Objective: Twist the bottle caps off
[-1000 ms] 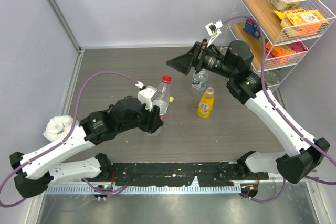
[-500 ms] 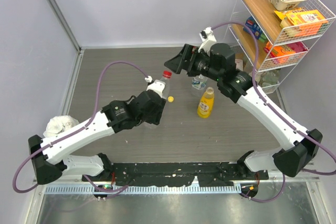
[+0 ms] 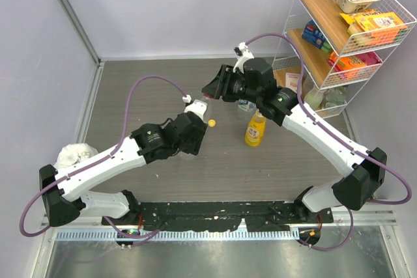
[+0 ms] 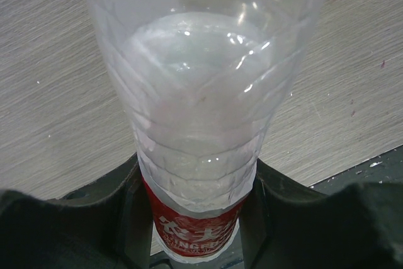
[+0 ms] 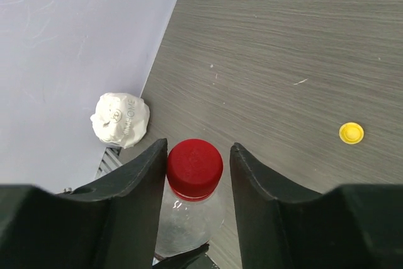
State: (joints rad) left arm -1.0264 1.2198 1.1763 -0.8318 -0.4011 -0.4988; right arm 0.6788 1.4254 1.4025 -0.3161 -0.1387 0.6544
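Note:
My left gripper (image 4: 198, 218) is shut on the lower body of the clear bottle with the red label (image 4: 201, 124) and holds it tilted above the table. The bottle's red cap (image 5: 194, 168) sits between the fingers of my right gripper (image 5: 198, 154). The left finger touches the cap and a narrow gap shows at the right finger. From above, the right gripper (image 3: 210, 90) hangs over the bottle top, with the left gripper (image 3: 193, 131) just below it. A loose yellow cap (image 3: 212, 122) lies on the table. The yellow-orange bottle (image 3: 255, 129) stands to the right.
A clear bottle with a blue-white label (image 3: 246, 104) stands mostly hidden behind the right arm. A crumpled white wad (image 3: 70, 155) lies at the left wall. A wire shelf (image 3: 339, 24) with food packs stands at the back right.
The left arm has carried the red-label bottle back towards the right gripper. The right gripper has come down over the red cap and its jaws have narrowed round it.

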